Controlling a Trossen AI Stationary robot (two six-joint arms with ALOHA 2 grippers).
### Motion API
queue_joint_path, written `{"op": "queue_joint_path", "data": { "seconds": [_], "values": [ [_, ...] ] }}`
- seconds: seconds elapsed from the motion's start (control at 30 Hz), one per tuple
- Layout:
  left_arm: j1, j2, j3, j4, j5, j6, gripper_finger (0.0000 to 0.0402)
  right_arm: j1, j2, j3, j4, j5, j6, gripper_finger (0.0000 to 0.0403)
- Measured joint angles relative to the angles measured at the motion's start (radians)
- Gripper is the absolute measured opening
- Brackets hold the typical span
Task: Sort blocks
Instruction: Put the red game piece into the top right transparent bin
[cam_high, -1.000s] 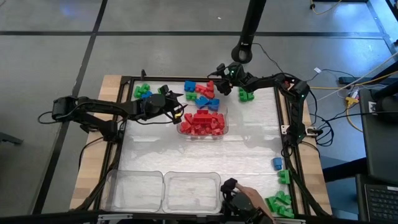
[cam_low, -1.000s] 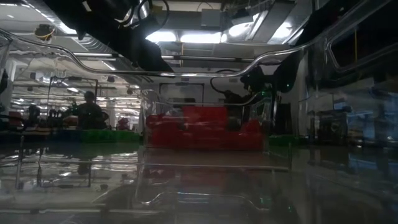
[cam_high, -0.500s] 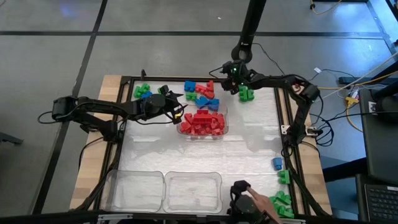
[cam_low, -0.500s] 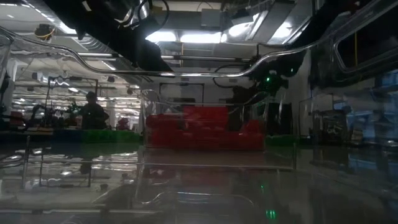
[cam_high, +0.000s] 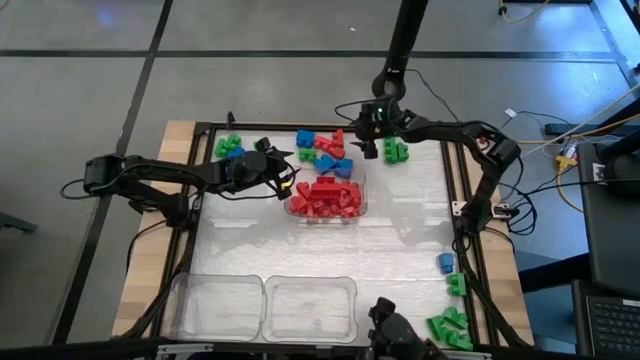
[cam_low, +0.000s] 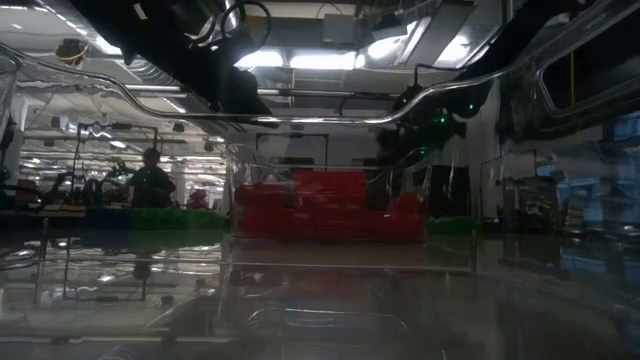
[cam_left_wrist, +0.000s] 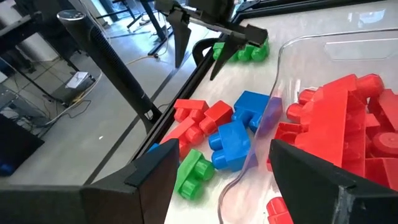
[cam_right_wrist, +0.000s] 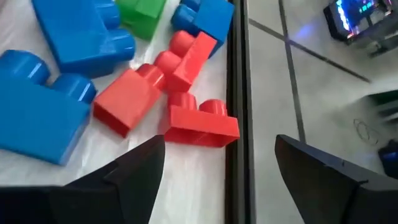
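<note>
Where the right gripper (cam_high: 362, 140) hovers (fingers apart): red blocks (cam_right_wrist: 163, 92) beneath.

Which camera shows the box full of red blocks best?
The high view: it shows the whole clear tray heaped with red blocks. The low view shows its side, the left wrist view just one corner, and the right wrist view misses it.

A grey concrete floor (cam_high: 250, 60) with dark seams surrounds the table (cam_high: 175, 135), whose wooden edge carries a black frame. Cables (cam_high: 560, 150) trail over the floor on one side. Across the room, bright ceiling lights (cam_low: 320, 58) glow above cluttered workbenches where a person (cam_low: 150, 180) sits
</note>
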Motion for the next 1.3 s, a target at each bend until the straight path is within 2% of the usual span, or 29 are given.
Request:
{"op": "queue_joint_path", "data": {
  "seconds": [0.2,0.3,0.43,0.6,0.97,1.3],
  "values": [
    [0.0,0.0,0.0,-0.013,0.0,0.0,0.0241,0.0,0.065,0.001,0.109,-0.027,0.024,0.0303],
    [0.0,0.0,0.0,-0.013,0.0,0.001,0.0241,0.0,0.103,0.033,0.109,-0.055,0.022,0.0303],
    [0.0,0.0,0.0,-0.012,0.0,-0.003,0.0241,0.0,0.155,0.105,0.069,-0.097,0.022,0.0303],
    [0.0,0.0,0.0,-0.021,0.0,-0.009,0.0241,-0.008,0.196,0.176,-0.065,-0.123,0.024,0.0303],
    [0.0,0.0,0.0,-0.022,0.0,-0.03,0.0241,-0.014,0.211,0.188,-0.063,-0.114,0.116,0.0303],
    [0.0,0.0,0.0,-0.012,0.0,-0.002,0.0241,-0.013,0.21,0.187,-0.071,-0.112,0.117,0.0303]
  ]
}}
